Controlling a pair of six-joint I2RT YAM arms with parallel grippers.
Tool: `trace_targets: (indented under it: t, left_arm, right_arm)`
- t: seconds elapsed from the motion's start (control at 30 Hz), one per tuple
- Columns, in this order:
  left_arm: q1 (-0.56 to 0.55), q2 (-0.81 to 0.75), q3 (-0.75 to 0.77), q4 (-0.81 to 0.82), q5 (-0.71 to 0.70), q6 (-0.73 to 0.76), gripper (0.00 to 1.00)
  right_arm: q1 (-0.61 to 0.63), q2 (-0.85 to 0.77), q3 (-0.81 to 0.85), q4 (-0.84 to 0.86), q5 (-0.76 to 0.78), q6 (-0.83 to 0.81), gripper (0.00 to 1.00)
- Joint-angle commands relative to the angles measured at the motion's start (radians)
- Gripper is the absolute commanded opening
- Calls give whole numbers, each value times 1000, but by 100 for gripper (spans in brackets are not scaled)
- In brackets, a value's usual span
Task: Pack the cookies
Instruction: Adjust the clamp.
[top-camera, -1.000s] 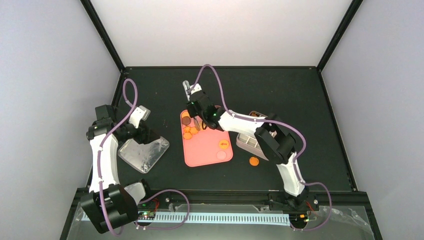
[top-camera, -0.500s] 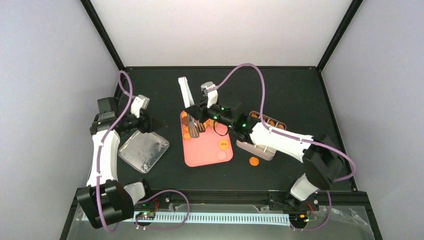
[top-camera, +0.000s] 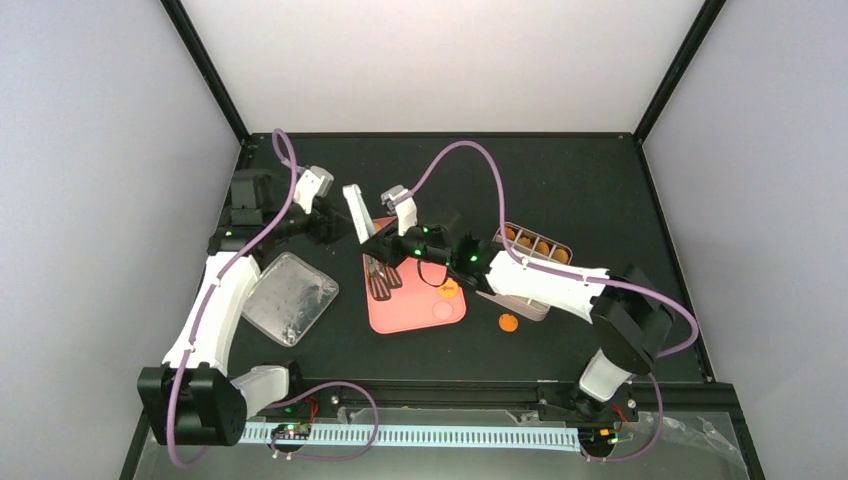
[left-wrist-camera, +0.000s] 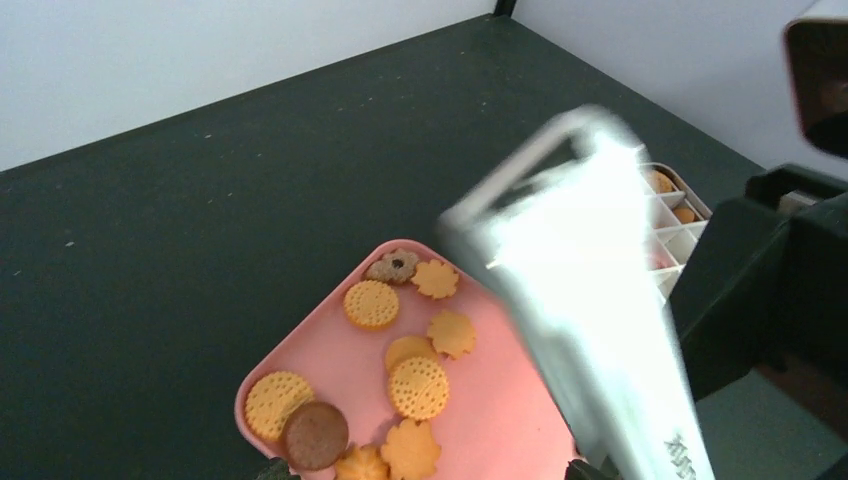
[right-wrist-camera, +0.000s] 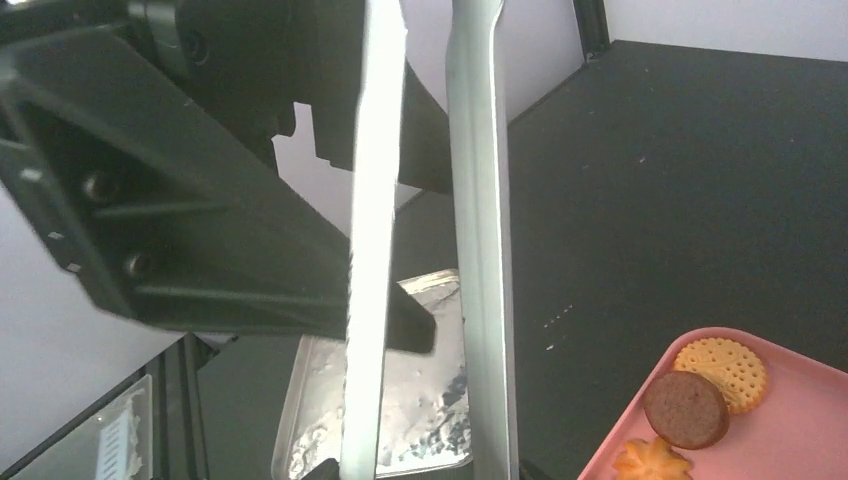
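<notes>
- The right tool (top-camera: 385, 243) is gripping the long metal tongs (top-camera: 356, 215) partway along, pinching the two blades to a narrow gap. The tongs are slanting down so that their tips are hanging just over the pink tray (top-camera: 400, 318), probably to line up on a cookie. I cannot tell whether one is caught between the tips.
- The left tool (top-camera: 340, 230) is hovering with its fingers spread and nothing between them, right beside the tongs' upper hinge end. Whether it is touching the handle is unclear. It looks to be getting ready to steady the tongs or take them over.
- The cookies (left-wrist-camera: 418, 385) are mostly lying on the tray at the middle of the counter (top-camera: 600, 190). Orange and golden ones, plus a dark brown one, are clustering at the end under the tongs, and two are sitting apart near the tray's near-right corner.
- A few are already sitting in the far row of the divided box (top-camera: 515, 303), which is lying just beside the tray on its right-edge side, keeping carries short.
- One orange cookie (top-camera: 509, 322) is lying loose on the counter just in front of the box's near edge, probably needing collecting.
- The clear lid (top-camera: 288, 297) is resting toward the left edge, out of the way while the box is filling.
</notes>
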Motion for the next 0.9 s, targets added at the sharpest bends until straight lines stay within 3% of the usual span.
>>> trace_targets:
  t: [0.0,0.37,0.67,0.87]
  left_arm:
    - [-70,21,20,52,-27,-31,71]
    - [-142,41,-9,0,84,59,71]
    - [-162,71,-25,-35,110,122,70]
    - [-167,94,-30,-43,93,175,70]
  right_arm:
    - [13,42,81,-48,29,-39,43]
    - [19,71,116,-88,81,-65,43]
    - [19,96,112,-48,143,-74,51]
    - [19,127,105,-45,149,-80,51]
